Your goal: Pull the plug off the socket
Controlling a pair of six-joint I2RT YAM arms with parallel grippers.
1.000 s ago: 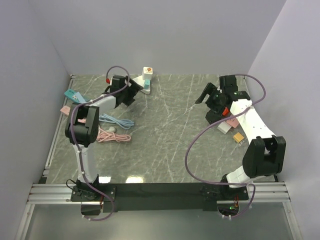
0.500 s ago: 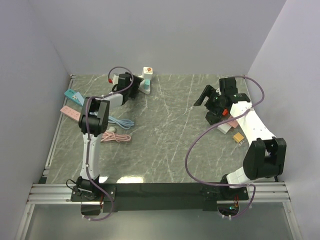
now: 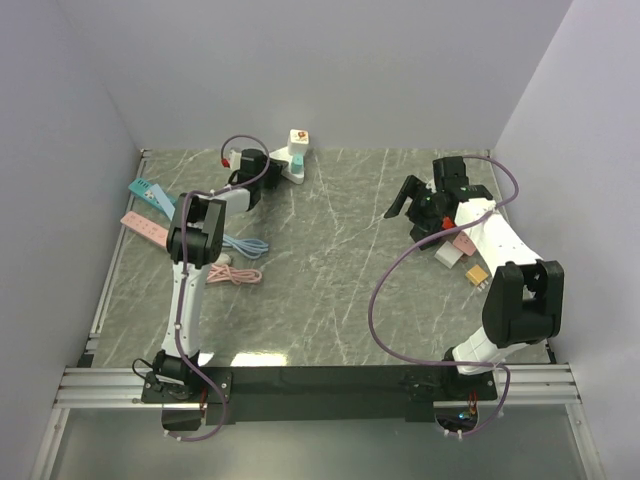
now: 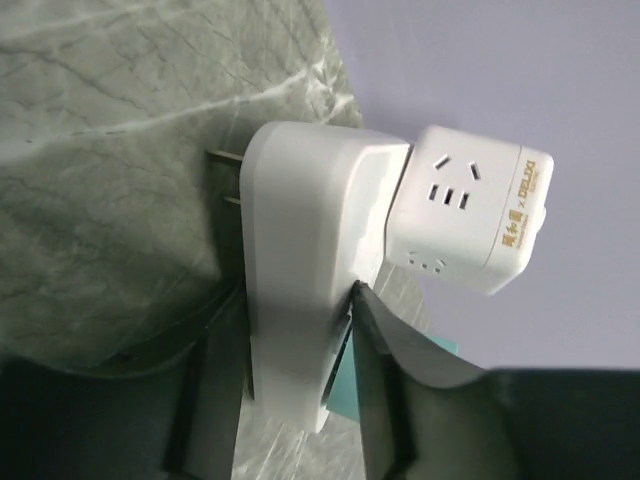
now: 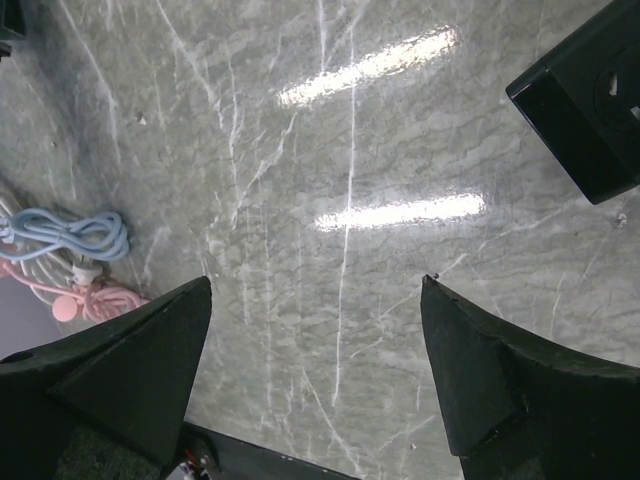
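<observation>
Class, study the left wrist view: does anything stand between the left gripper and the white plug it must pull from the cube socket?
Nothing visible does. The fingers of the left gripper flank the white plug on both sides, apparently touching it, with the cube socket joined at its far end.

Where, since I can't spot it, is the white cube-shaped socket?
Top view: the white cube-shaped socket stands near the back wall, left of centre, joined to the white plug in the left gripper.
</observation>
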